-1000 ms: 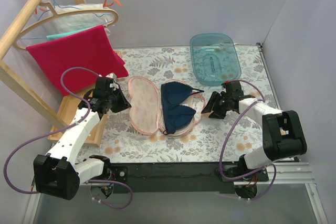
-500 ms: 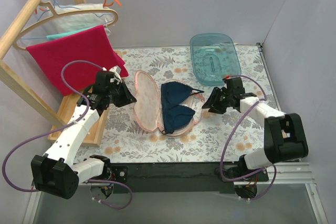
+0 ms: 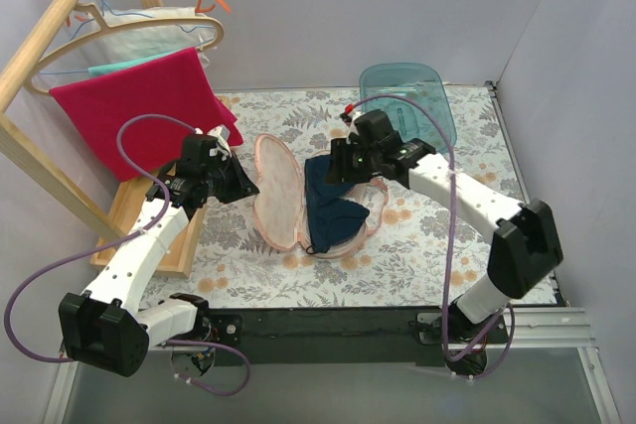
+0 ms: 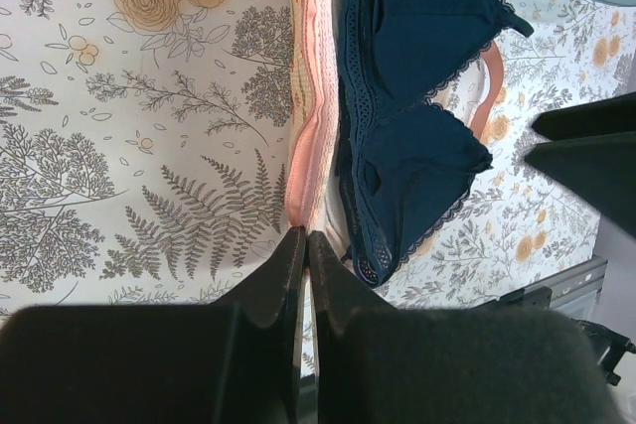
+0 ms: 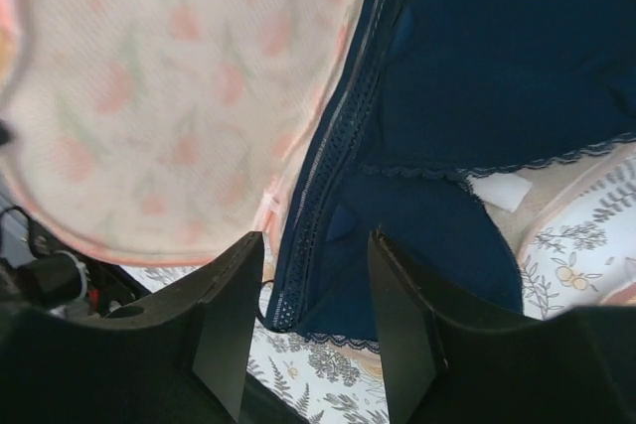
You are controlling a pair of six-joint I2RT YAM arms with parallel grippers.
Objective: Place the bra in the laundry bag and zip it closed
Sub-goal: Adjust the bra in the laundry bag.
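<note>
Navy fabric, right in the middle of the table [image 3: 427,245]. The bra [image 3: 333,211] lies spread across the right half of the opened laundry bag [image 3: 278,196], two cups one behind the other, lace band along its left edge. The bag's left half is tipped up on edge, and the left gripper [image 3: 241,184] has it. The fingers are pressed tight together on the pink rim, and the wrist view shows that rim running straight into the tips.

Over on the far right side of the bag, the right gripper [image 3: 338,168] hovers over the far cup with its fingers apart and nothing between them. From its own camera the lace band sits right under the gap.

By my reckoning this is light, limp stuff. The bra will sag and trail its thin straps if lifted by a corner, so a pinch into the bunched cloth where the two cups meet looks best. The bag looks padded but floppy. A grip on the zipper rim suits it, though the raised flap may well fold over if let go. A strap reaches out past the bag's far right edge. It may catch in the zipper unless tucked in.
</note>
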